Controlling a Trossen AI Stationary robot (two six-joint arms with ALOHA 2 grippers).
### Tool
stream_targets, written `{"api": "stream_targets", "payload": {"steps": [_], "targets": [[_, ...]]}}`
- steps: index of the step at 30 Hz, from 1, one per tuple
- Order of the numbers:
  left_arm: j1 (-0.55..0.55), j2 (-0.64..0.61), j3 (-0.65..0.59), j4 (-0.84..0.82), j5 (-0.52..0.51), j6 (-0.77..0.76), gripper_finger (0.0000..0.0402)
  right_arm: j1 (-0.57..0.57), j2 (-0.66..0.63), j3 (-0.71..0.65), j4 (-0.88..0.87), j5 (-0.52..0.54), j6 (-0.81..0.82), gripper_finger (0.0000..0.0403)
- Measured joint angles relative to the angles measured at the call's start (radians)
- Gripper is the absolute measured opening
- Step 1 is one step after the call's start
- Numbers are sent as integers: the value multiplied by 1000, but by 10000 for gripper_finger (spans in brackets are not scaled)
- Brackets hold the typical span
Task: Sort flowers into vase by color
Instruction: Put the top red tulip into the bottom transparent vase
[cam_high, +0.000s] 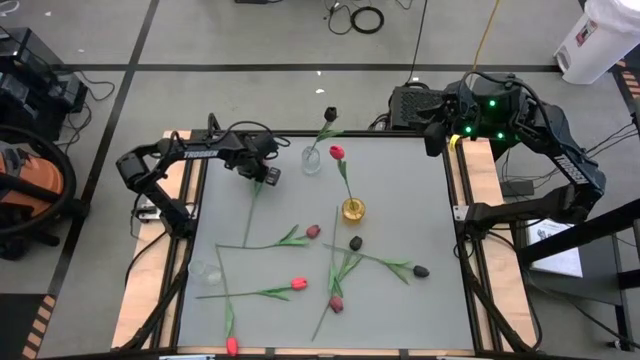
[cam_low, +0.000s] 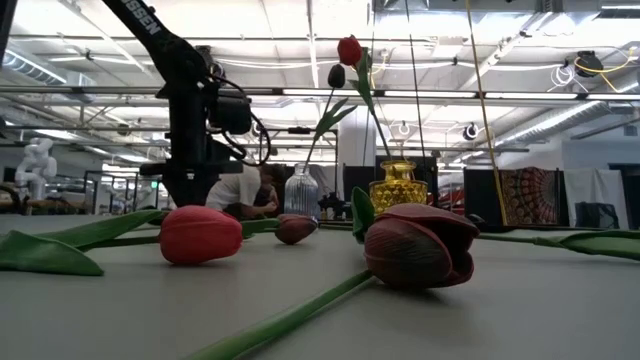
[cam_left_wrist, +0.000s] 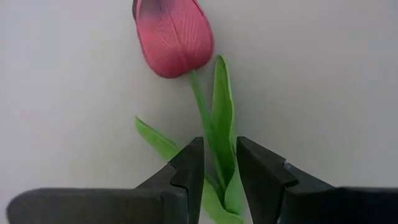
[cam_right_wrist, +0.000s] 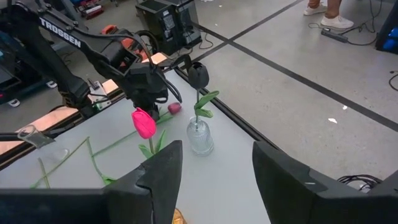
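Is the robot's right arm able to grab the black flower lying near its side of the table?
Probably yes. The right tool hangs open at the table's back corner, and the black flower's head lies on bare table on that arm's side, though its stem crosses other tulips.

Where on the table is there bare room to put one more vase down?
Free: the grey table top between the yellow glass vase and the right edge, and the front right corner beyond the black tulip. Crowded: the middle and front left, where loose tulips lie.
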Motion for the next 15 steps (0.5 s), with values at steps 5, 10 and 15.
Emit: {"api": "stream_targets", "payload": {"steps": [5,10,15], "targets": [[1,0,0,2,-2,-23,103,0,0,0,0,0,0,187],[0,0,0,19,2,-24,103,0,0,0,0,0,0,187],[0,0,0,16,24,-49,103,0,0,0,0,0,0,187]]}}
